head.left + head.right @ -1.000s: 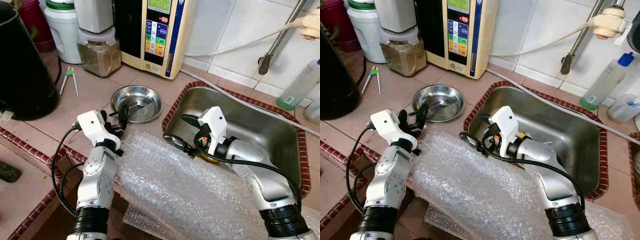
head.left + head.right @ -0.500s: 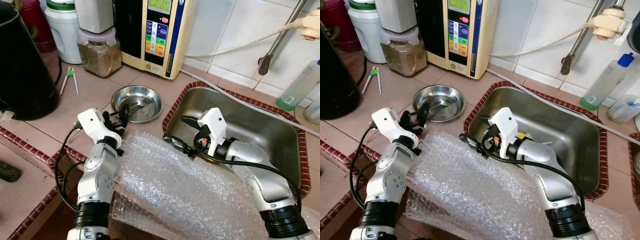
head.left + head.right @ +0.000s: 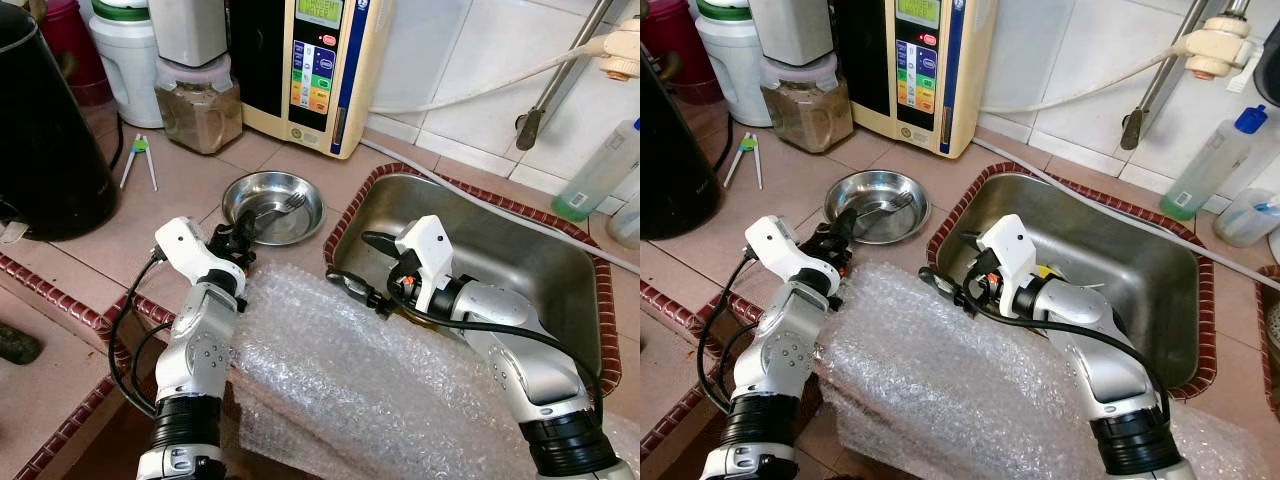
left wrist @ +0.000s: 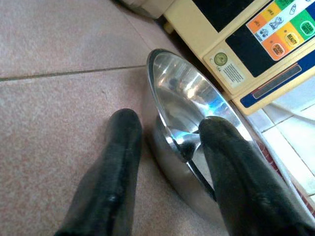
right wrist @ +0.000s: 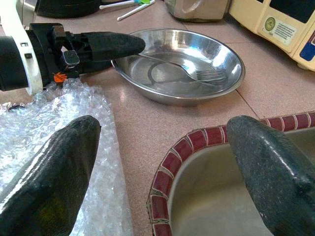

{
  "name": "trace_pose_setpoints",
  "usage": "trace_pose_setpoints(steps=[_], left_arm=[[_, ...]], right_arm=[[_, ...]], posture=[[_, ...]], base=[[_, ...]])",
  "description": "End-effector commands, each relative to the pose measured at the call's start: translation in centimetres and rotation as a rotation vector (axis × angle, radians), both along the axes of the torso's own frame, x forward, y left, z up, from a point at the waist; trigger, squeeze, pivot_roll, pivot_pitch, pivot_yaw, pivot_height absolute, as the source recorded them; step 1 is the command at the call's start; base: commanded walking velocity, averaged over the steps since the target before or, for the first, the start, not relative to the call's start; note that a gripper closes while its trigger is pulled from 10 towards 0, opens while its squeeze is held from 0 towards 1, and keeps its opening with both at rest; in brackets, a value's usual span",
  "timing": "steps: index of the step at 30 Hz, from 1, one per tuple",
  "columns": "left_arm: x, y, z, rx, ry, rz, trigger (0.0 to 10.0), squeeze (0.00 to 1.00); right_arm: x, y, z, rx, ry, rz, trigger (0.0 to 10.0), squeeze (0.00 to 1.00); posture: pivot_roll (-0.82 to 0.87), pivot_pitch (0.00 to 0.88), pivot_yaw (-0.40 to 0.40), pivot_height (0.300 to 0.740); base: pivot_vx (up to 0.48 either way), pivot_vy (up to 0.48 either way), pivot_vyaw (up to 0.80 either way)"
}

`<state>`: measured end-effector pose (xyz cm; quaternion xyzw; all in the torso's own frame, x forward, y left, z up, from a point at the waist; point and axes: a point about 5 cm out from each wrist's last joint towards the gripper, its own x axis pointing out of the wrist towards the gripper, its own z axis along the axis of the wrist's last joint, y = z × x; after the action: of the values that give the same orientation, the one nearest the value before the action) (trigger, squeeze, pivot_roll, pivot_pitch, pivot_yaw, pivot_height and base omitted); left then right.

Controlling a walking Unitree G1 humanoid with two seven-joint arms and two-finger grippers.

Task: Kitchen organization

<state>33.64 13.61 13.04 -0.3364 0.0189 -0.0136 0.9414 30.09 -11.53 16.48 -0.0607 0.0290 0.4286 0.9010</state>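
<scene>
Fingers of the left gripper (image 3: 243,240) now sit at the near edge of the steel bowl (image 3: 273,207). A second ago they were a little further back, so the arm has crept forward. I think it is getting ready to pick the fork up. In the left eye view, the silver left arm comes up from below, bends at the wrist and points toward the bowl. The bowl sits on the pink tiled bench (image 3: 190,180), just beside the sink (image 3: 500,250), with a fork (image 3: 281,207) lying in it. A big sheet of bubble wrap (image 3: 350,390) lies across the front, between the two arms.

From the right eye view, the right gripper (image 3: 952,268) hangs over the near left corner of the sink. Its arm is bent and has not moved.

Up close in the left wrist view, the two black fingers (image 4: 113,172) are open. One is outside the bowl's wall and the other is over its rim. They hold nothing yet.

Looking along the right wrist view, its fingers (image 5: 54,182) are spread wide and empty. One is over the bubble wrap and one is over the sink. The bowl is ahead, with the left gripper touching its rim.
</scene>
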Motion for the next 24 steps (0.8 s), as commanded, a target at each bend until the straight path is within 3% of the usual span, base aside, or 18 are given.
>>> trace_pose_setpoints(steps=[1, 11, 18, 24], left_arm=[[0.0, -0.2, -0.8, -0.02, 0.046, -0.007, 0.0, 0.0], [0.1, 0.1, -0.3, -0.037, 0.042, 0.003, 0.0, 0.0], [-0.1, 0.4, 1.1, -0.031, 0.021, 0.04, 0.0, 0.0], [-0.3, 0.9, 4.3, 0.124, -0.138, 0.056, 0.0, 0.0]], right_arm=[[0.0, -0.1, 0.3, -0.012, -0.014, 0.003, 10.0, 0.0], [0.1, -0.1, 0.3, -0.011, -0.017, -0.002, 10.0, 0.0], [0.3, -0.2, 0.4, -0.014, -0.024, -0.01, 10.0, 0.0], [0.6, -0.3, 0.5, -0.013, -0.037, -0.03, 10.0, 0.0]], posture=[[0.01, 0.089, -0.099, 0.74], [0.01, 0.089, -0.1, 0.74], [0.01, 0.086, -0.101, 0.74], [0.01, 0.083, -0.1, 0.74]], base=[[0.0, 0.0, 0.0], [0.0, 0.0, 0.0], [0.0, 0.0, 0.0], [0.0, 0.0, 0.0]])
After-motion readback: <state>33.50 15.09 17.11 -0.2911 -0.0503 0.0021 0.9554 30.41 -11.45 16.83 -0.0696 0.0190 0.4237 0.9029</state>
